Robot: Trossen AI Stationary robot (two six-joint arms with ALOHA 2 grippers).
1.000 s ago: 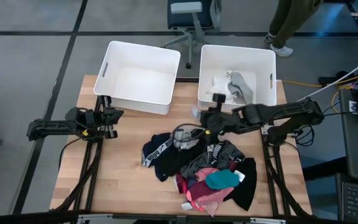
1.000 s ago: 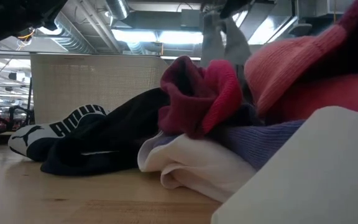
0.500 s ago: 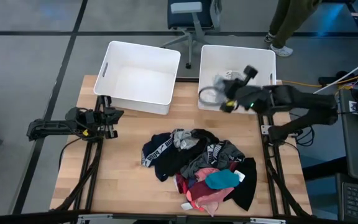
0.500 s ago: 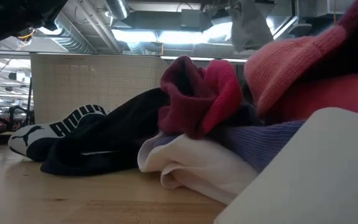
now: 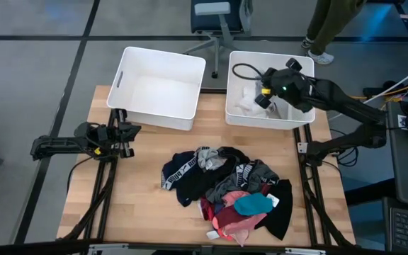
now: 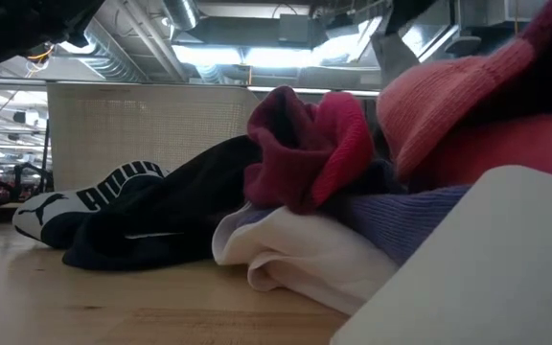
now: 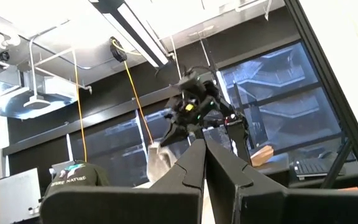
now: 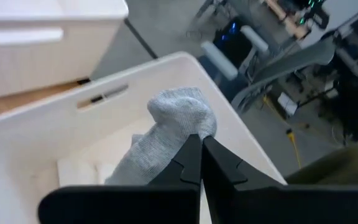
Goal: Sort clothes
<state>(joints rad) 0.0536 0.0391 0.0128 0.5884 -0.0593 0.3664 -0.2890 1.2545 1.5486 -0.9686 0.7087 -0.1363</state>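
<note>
The clothes (image 5: 225, 188) lie in a mixed pile on the near middle of the wooden table; in the low view the pile (image 6: 333, 182) shows black, red, pink, white and purple pieces. My right gripper (image 5: 263, 94) is over the right white bin (image 5: 271, 55), shut on a grey sock (image 8: 166, 134). White and grey pieces (image 5: 248, 103) lie in that bin. The left white bin (image 5: 165, 51) stands beside it. My left gripper (image 5: 132, 132) waits shut at the table's left side, holding nothing. My right gripper pinches the grey sock between its two fingers, just behind the sock's rounded end (image 8: 182, 112), which sticks out past the fingertips (image 8: 194, 149). The rest of the sock (image 8: 132, 162) trails off to one side. In the left wrist view the sock (image 7: 160, 158) hangs below the gripper.
The two bins stand side by side along the table's far edge. Bare wood lies between the pile and the bins and along the table's left side (image 5: 119, 191). A chair (image 5: 218, 21) and a person's legs (image 5: 331, 28) are beyond the far edge.
My right gripper has gone from the pile's far edge up and toward the table's far edge, carrying the grey sock lifted clear. It now stands over the right bin. The pile has stayed where it was.
</note>
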